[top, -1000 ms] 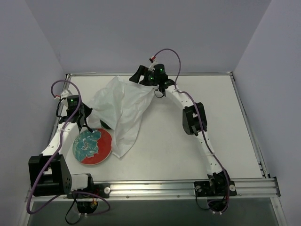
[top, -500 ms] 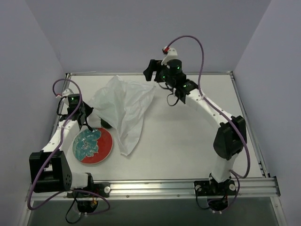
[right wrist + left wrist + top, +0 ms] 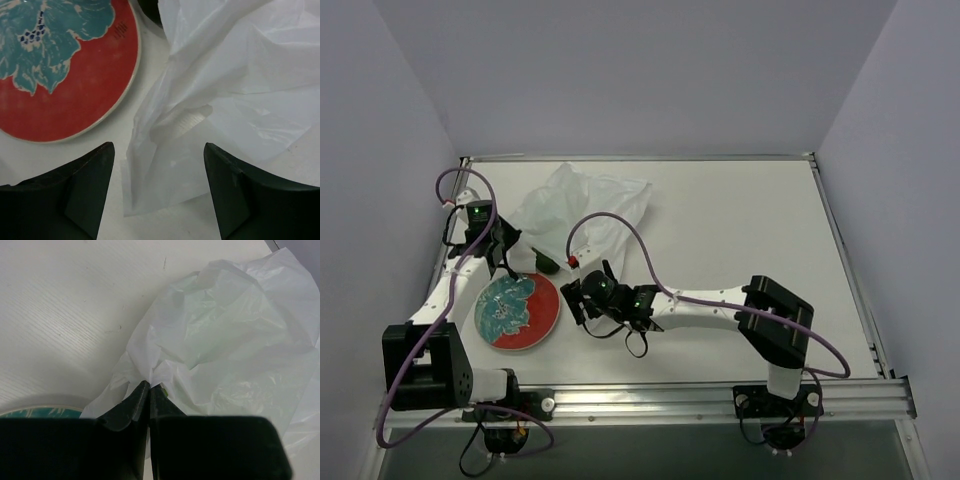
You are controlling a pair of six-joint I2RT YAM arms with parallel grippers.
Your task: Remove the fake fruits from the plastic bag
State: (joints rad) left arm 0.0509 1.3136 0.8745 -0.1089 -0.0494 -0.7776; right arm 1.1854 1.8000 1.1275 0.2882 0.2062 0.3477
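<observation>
- My right pincer (image 3: 157, 150) stands apart with nothing clamped. The near corner of the large thin white translucent plastic bag (image 3: 590, 205) lies straight ahead of it, between the two fingers, flat on the white table (image 3: 740, 230).
- Bag's long axis runs from that near corner away toward the far-left of the table, so the right pincer meets it end-on.
- My left pincer (image 3: 150, 385) is together, clamped on a fold of the bag's left edge, just beyond the round red-rimmed plate with teal leaf pattern (image 3: 542, 305).
- Both pincers are at the bag: right at the near end, left at the side. Right is the free one, so my read is the next move is its own: nip that corner & lift.
- Dark green round fake fruit (image 3: 548, 264) sits at the bag's near-left edge, just beside the plate's far rim. Can't tell if it's clear of the film.
- Pale green patch (image 3: 210, 325) shows thru the film, prob. more fruit inside. Ribbed shape (image 3: 192, 117) thru the film near the corner, can't ID.
- Writing: no brand or label seen on bag or arms. Small dark marks on the plate's red area beside the leaf, too small to read.
</observation>
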